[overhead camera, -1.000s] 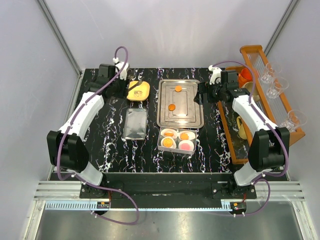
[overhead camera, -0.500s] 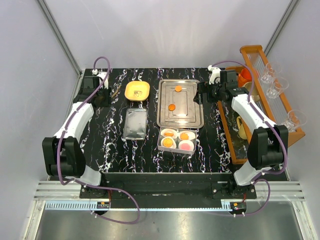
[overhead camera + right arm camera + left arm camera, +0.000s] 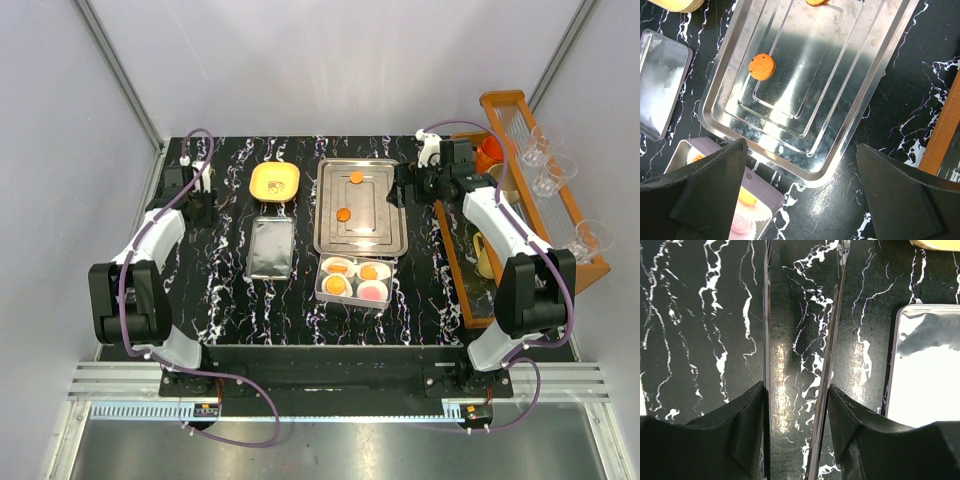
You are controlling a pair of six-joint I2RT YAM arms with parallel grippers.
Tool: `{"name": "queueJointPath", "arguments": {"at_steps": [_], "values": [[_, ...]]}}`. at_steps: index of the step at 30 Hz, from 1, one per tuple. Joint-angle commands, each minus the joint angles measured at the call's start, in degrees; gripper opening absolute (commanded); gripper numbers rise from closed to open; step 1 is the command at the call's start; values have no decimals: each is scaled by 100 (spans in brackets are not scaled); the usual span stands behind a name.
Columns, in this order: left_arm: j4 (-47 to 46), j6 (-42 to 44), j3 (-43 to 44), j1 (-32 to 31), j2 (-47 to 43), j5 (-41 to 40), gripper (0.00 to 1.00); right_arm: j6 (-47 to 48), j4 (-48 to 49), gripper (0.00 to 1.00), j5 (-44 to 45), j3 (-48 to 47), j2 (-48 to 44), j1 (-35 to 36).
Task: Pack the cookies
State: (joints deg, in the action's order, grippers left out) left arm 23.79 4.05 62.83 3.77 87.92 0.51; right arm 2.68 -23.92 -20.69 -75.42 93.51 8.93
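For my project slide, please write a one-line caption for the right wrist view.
Open right gripper near a rectangular silver metal tray holding a small round orange cookie, on the black marbled table.

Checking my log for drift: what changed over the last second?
The left gripper pulled left, away from the dish, toward the table's left edge, part open and holding metal tongs. The right gripper, the two cookies on the tray and the box stayed put.

You are looking down at a black, white-veined marble table (image 3: 225,290) standing inside pale grey walls (image 3: 330,70). Aluminium rails (image 3: 124,88) are running up the corners, and soft overhead light is glinting off the tabletop.
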Motion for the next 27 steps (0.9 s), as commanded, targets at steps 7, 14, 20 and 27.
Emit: {"name": "queueJointPath", "arguments": {"at_steps": [7, 14, 20, 27], "values": [[2, 139, 1, 54, 498, 476, 55, 49, 19, 100, -41, -149, -123, -5], [415, 271, 63, 62, 796, 555, 56, 14, 46, 100, -67, -114, -132, -5], [618, 262, 45, 133, 1008, 502, 57, -30, 89, 100, -120, -87, -105, -5], [741, 350, 159, 203, 1262, 274, 60, -83, 90, 100, -67, -96, -62, 4]]}}
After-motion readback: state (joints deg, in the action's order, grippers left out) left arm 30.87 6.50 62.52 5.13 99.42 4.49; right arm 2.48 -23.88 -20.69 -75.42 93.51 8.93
